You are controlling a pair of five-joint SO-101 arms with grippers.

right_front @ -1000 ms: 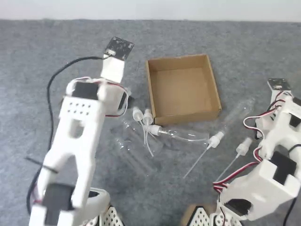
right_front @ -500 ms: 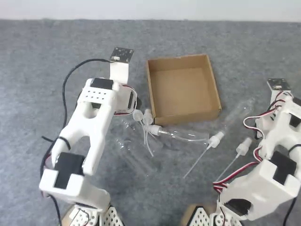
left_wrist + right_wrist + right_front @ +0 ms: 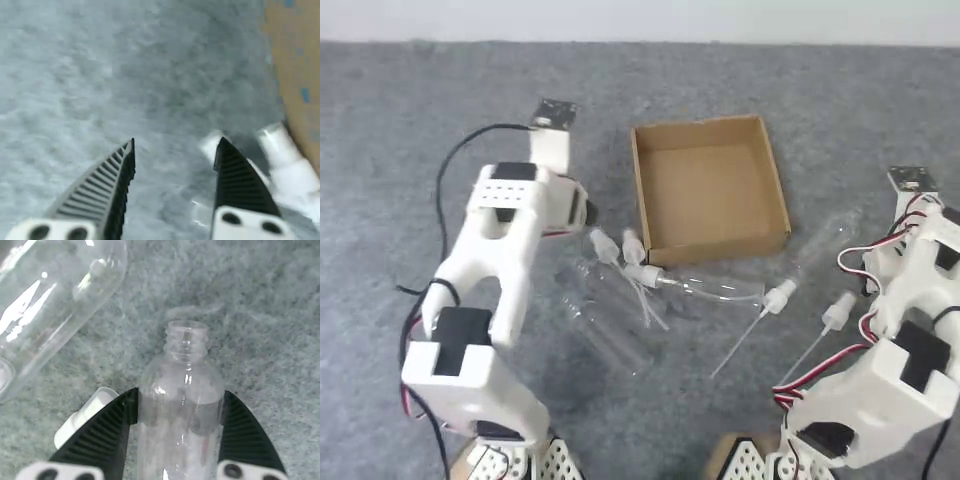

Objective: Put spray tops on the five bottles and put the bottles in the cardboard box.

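Grey tabletop (image 3: pixel 400 120), spray tops (image 3: pixel 633 247) lying loose.
Right fingers (image 3: pixel 100 435) clasped a bottle (image 3: pixel 180 395); left fingers (image 3: pixel 112 187) gaped, needing one top centred.

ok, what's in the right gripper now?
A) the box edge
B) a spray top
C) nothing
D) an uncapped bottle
D: the right wrist view shows the right gripper closed on the sides of a clear bottle whose neck is bare and open.
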